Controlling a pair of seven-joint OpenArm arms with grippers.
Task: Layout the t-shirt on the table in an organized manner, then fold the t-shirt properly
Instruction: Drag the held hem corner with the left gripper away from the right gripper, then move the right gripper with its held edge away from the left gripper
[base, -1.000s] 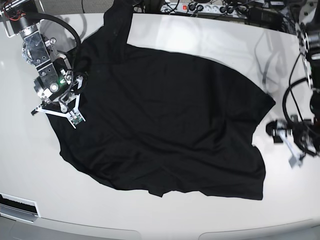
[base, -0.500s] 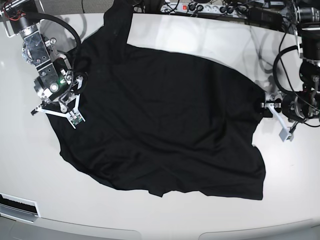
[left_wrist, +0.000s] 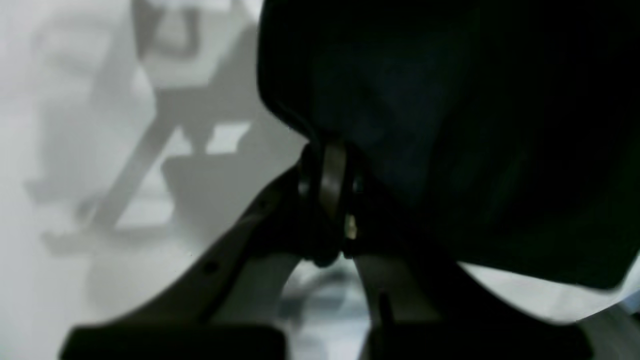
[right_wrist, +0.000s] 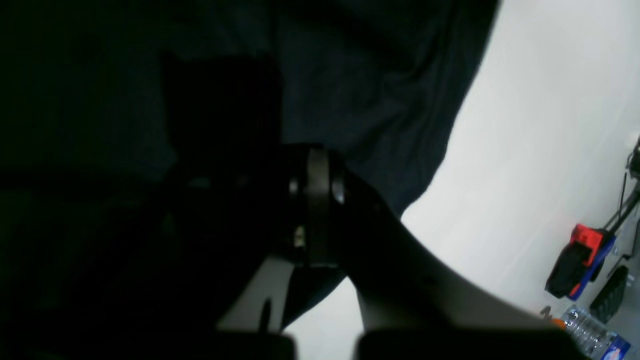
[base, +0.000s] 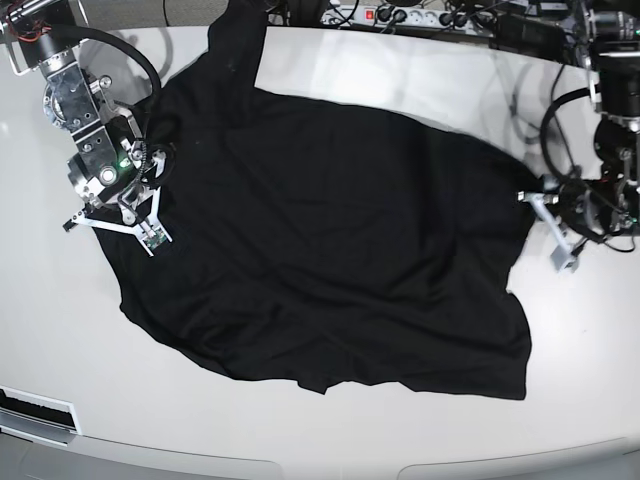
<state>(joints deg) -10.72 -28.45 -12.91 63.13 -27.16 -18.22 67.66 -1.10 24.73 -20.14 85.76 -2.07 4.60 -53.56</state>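
Both wrist views are dark: left end effector (left_wrist: 327, 180) and right end effector (right_wrist: 317, 200) each clamp the shirt (base: 330, 250) edge on the bench (base: 400, 80).

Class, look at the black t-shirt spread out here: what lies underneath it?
The t-shirt lies on the white table, which shows all around its edges. Whatever part of the tabletop sits beneath the fabric is covered, so nothing else under it can be seen.
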